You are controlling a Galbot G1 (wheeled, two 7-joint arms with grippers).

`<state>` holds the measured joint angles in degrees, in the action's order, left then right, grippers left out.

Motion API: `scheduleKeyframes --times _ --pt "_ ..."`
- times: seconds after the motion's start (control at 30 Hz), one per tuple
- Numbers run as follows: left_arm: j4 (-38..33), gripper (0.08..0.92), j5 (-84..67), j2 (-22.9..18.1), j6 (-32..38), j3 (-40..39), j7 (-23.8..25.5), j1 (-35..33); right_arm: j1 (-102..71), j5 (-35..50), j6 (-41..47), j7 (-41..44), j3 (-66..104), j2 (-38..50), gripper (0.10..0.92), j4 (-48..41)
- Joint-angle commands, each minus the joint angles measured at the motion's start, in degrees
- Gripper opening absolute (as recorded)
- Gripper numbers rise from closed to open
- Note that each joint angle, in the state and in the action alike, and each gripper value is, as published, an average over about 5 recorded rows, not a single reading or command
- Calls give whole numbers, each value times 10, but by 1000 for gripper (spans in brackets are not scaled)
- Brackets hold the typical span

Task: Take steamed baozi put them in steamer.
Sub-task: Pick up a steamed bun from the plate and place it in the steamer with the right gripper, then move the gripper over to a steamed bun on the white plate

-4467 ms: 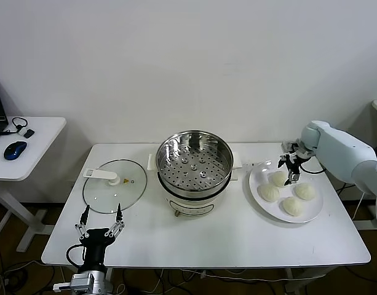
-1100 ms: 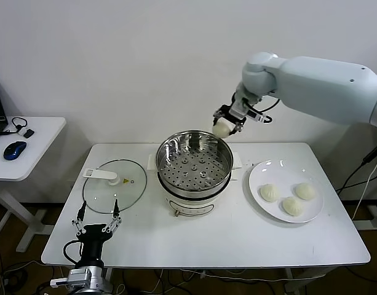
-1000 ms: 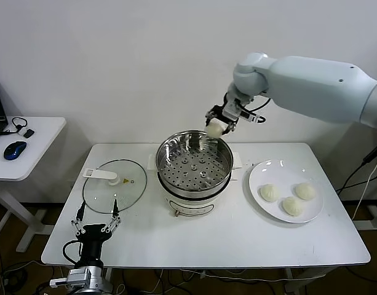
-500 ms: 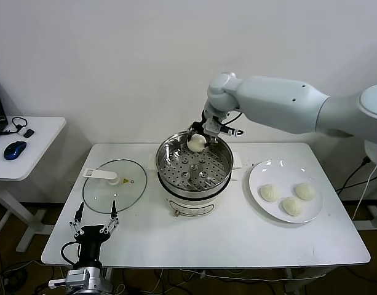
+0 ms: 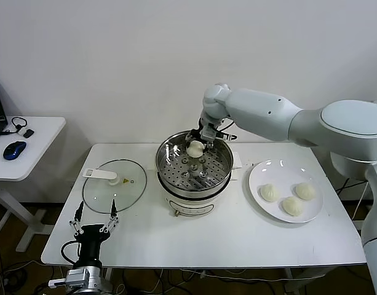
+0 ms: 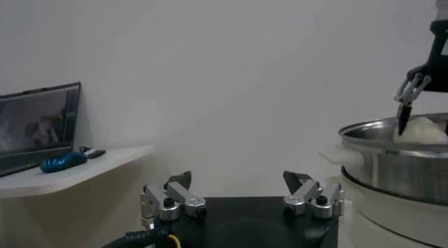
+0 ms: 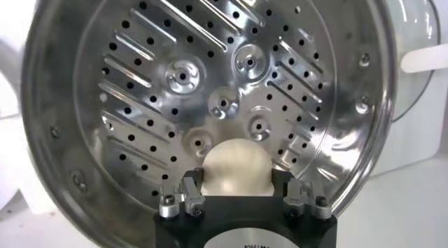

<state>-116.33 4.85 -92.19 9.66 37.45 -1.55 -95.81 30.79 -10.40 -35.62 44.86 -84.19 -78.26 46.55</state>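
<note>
Head view: the right gripper (image 5: 195,145) is clamped on one baozi (image 5: 195,148) inside the steamer (image 5: 194,170), near its rear wall at the table's (image 5: 237,236) centre; three baozi (image 5: 288,197) lie on the plate (image 5: 262,173) toward the right edge. The left gripper (image 5: 93,224), fingers apart, waits at the front-left edge. Left wrist view: left fingers (image 6: 172,201) spread. Right wrist view: baozi (image 7: 236,169) gripped above the perforated tray (image 7: 210,81).

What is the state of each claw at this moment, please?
Left claw: open, holding nothing, parked at the table's near edge.
Right claw: closed on a baozi, inside the steamer.
</note>
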Motion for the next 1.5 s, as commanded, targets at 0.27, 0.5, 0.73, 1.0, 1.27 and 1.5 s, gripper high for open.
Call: scheduleKeyframes --times 0.27,0.5,0.73,1.0,1.27,1.5 --pt "-1 823 -5 -28 1 3 -1 1 -20 -5 -17 -12 4 -37 653 -77" --pt "-3 823 -5 -28 1 3 0 0 -16 6 -21 -9 3 -35 663 -72" --pt "-4 823 -4 -28 2 2 1 -1 -9 12 -32 -7 2 -29 775 -59" --pt "-9 823 -4 -28 1 3 1 -5 30 56 -33 28 -8 -5 822 -13" --pt "-19 823 -3 -28 0 2 3 -12 136 185 17 120 -74 45 823 57" --pt "-27 823 -3 -27 1 0 3 -20 200 300 137 141 -168 99 823 96"
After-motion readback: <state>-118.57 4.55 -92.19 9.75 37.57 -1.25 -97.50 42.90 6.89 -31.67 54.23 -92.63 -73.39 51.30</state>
